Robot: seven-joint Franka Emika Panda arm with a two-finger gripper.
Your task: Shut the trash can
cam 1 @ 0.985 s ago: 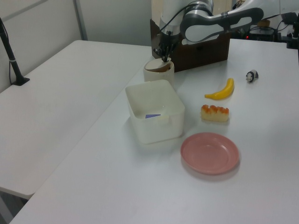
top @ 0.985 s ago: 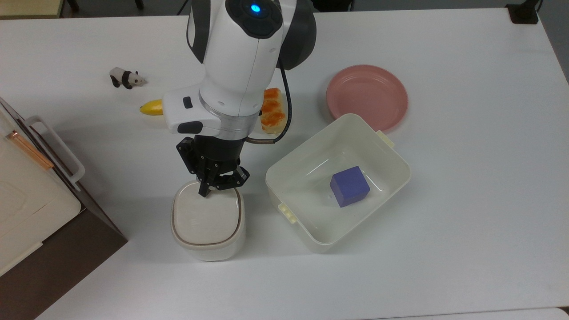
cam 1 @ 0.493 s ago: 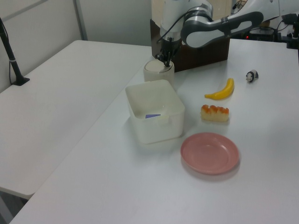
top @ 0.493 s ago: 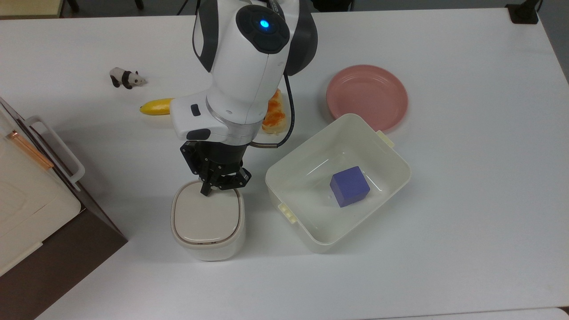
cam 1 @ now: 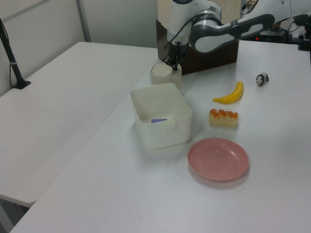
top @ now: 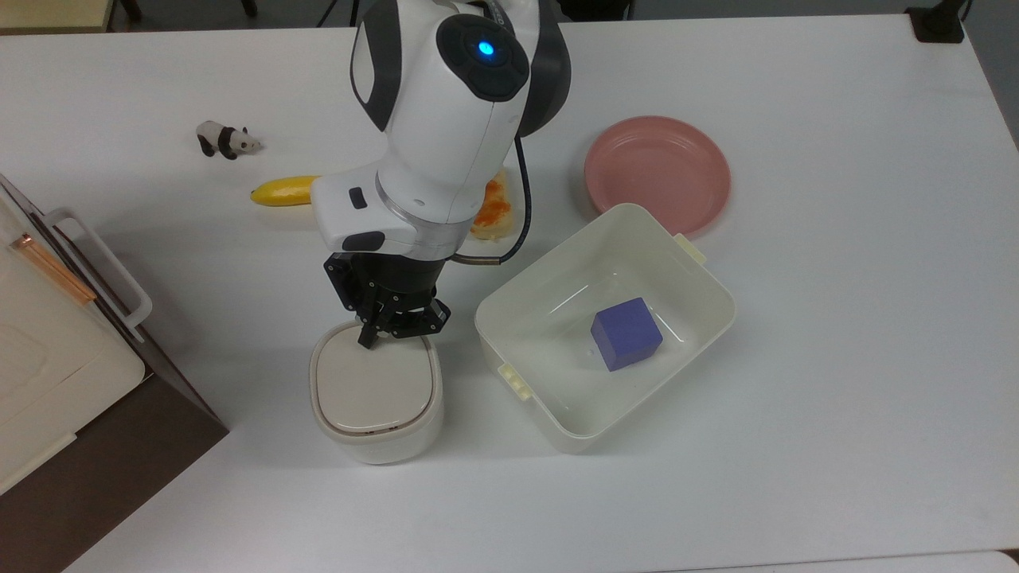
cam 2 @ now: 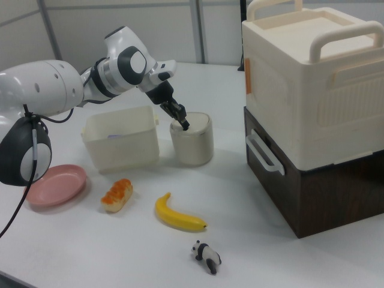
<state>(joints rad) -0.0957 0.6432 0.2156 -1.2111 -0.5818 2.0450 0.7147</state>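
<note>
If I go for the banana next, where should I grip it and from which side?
Grip the banana at its thick middle, coming straight down, fingers across its narrow width. It lies flat on the table with bare surface on both long sides; its ends taper, so they would probably slip. The gripper is now at the trash can's lid edge.

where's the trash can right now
In the top view the trash can stands on the table low and left of centre, just left of the tub, with the gripper at its lid's far edge.
</note>
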